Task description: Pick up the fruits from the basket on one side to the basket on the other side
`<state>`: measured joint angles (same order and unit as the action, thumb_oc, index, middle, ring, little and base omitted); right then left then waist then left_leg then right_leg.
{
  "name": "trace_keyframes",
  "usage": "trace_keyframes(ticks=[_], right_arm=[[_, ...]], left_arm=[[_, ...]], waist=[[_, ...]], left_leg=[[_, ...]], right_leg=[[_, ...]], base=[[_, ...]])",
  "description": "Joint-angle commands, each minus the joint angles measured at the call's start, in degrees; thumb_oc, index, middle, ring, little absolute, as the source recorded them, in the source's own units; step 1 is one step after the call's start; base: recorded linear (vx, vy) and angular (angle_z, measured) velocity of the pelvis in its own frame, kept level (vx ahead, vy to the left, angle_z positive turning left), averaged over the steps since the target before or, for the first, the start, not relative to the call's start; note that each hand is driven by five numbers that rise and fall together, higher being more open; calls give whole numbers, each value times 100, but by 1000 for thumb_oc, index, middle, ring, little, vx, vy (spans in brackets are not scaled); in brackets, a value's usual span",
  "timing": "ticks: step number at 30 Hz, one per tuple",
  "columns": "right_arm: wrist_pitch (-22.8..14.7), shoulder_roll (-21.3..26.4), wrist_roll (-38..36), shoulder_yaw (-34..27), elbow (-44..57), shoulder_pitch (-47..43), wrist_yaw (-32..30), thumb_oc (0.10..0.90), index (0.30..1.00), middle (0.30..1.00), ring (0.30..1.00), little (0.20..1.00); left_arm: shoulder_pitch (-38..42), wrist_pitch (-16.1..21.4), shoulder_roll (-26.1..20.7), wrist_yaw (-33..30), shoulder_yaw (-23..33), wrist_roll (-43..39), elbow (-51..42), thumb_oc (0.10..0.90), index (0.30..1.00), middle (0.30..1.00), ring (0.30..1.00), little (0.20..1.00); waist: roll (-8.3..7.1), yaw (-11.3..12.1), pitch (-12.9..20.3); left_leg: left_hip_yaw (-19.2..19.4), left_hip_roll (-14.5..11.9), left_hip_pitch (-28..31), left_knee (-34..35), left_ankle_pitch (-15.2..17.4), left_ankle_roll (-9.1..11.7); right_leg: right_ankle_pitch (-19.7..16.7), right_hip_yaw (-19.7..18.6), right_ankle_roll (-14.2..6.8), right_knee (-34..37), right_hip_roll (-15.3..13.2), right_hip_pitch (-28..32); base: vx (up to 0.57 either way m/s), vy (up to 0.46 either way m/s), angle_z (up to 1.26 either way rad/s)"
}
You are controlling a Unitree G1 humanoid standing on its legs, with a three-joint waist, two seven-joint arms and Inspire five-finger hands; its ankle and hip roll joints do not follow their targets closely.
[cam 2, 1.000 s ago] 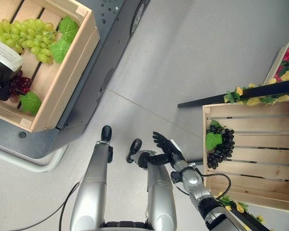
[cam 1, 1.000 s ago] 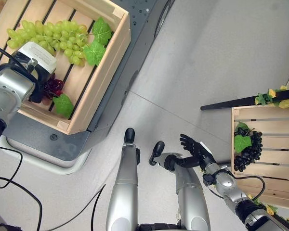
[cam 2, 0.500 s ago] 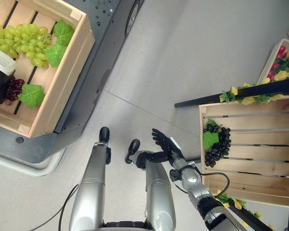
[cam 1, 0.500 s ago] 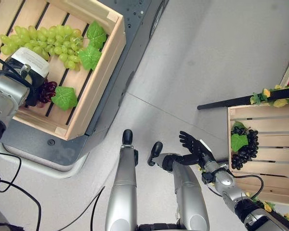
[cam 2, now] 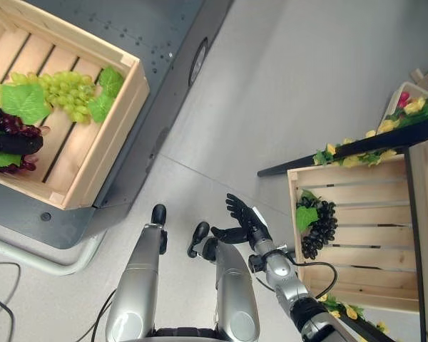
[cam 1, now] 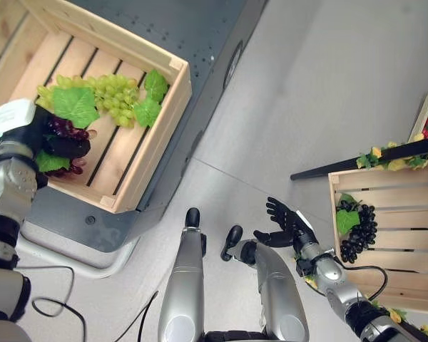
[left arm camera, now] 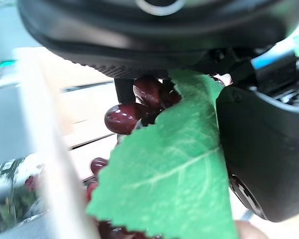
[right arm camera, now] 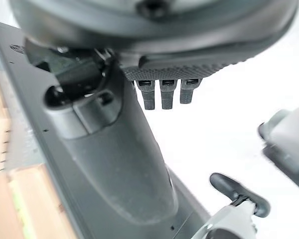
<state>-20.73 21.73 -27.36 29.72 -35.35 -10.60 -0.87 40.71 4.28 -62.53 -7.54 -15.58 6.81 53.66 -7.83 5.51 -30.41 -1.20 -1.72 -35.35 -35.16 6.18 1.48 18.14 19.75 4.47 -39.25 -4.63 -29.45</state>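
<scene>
Left hand: the dark left hand [cam 1: 63,144] has its fingers curled round a bunch of dark red grapes with green leaves [cam 1: 60,130], held over the near left corner of the left crate.
Left crate: a pale slatted wooden crate [cam 1: 159,135] resting on a dark grey platform [cam 1: 200,85]; bare slats lie between the red bunch and the crate's right wall.
Green fruit: a bunch of light green grapes with green leaves [cam 1: 114,91] lies on the slats near the far right corner, just beside the red bunch.
Right hand: the dark right hand [cam 1: 289,221] hangs over the pale grey floor [cam 1: 321,78], fingers spread and relaxed, holding nothing.
Right crate: a second pale slatted wooden crate [cam 1: 392,214], near the right hand, holds a bunch of black grapes with a green leaf [cam 1: 357,228] against its left wall.
Open room: a wide stretch of floor separates the two crates.
Border: a dark bar trimmed with yellow flowers and leaves [cam 1: 385,153] runs along the right crate's far edge.
</scene>
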Motion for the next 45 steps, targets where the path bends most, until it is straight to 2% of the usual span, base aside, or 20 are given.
trace_keyframes(ticks=[1,7,14,17,25,30,33,37,41,45], right_arm=[[-40,41,238,-284,527,279,-330,800,900,900,900,900],[-13,-11,251,-298,441,263,-275,800,900,900,900,900],[45,-21,299,-313,417,369,-243,800,900,900,900,900],[21,14,383,-302,508,471,-262,800,900,900,900,900],[92,99,477,-376,925,618,-285,800,900,900,900,900],[148,114,439,-331,1124,668,-163,800,900,900,900,900],[263,102,343,-193,1325,594,105,800,900,900,900,900],[266,154,39,-17,1678,347,325,800,900,900,900,900],[248,121,-144,87,1776,9,351,800,900,900,900,900],[418,15,-496,85,1974,-796,379,800,900,900,900,900]], left_arm=[[-121,323,-199,-209,783,-1256,169,400,300,300,300,300],[-187,546,-31,-490,1254,-1919,57,400,300,300,300,300],[-452,779,164,-633,1590,-2471,-290,400,300,300,300,300],[-608,979,208,-567,1682,-2728,-541,400,300,300,300,300],[-944,1112,281,-357,1757,-3334,-1302,400,300,300,300,300],[-973,1157,310,-78,1760,-3753,-1576,400,300,300,300,300],[-816,940,269,106,1631,-3960,-1931,400,300,300,300,300],[-408,881,193,222,1281,-4139,-2124,400,300,300,300,300],[77,755,243,276,882,-4297,-2257,400,300,300,300,300],[935,649,507,287,242,-4558,-2409,400,300,300,300,300]], waist=[[160,165,61],[127,116,61],[215,40,427],[319,-22,648],[717,-113,1374],[860,-151,1812],[969,-123,2208],[1036,-111,2439],[1066,-109,2566],[1066,-93,2733]], left_leg=[[337,343,472,227,355,-365],[377,333,883,324,352,-416],[344,416,1484,679,404,-442],[335,457,1785,987,333,-428],[211,592,2775,2234,-24,-341],[117,613,3203,2903,-260,-300],[-15,634,3543,3444,-434,-294],[-96,629,3771,3883,-583,-276],[-177,653,3814,4016,-628,-254],[-318,696,3758,4016,-644,-234]], right_leg=[[-409,-118,-313,376,-114,566],[-433,-161,-259,557,-100,946],[-506,-387,-332,1052,-40,1446],[-605,-489,-373,1415,-1,1686],[-1013,-681,-539,2685,102,2500],[-1257,-727,-601,3246,162,2868],[-1443,-748,-669,3625,189,3120],[-1623,-791,-731,3973,211,3291],[-1784,-825,-761,4254,230,3380],[-1921,-857,-781,4425,233,3393]], base=[[0,0,0],[15,-2,-1],[67,-3,-9],[49,-4,-5],[53,3,-12],[52,-36,-5],[68,-67,4],[24,-83,4],[-15,-80,2],[-41,-93,6]])
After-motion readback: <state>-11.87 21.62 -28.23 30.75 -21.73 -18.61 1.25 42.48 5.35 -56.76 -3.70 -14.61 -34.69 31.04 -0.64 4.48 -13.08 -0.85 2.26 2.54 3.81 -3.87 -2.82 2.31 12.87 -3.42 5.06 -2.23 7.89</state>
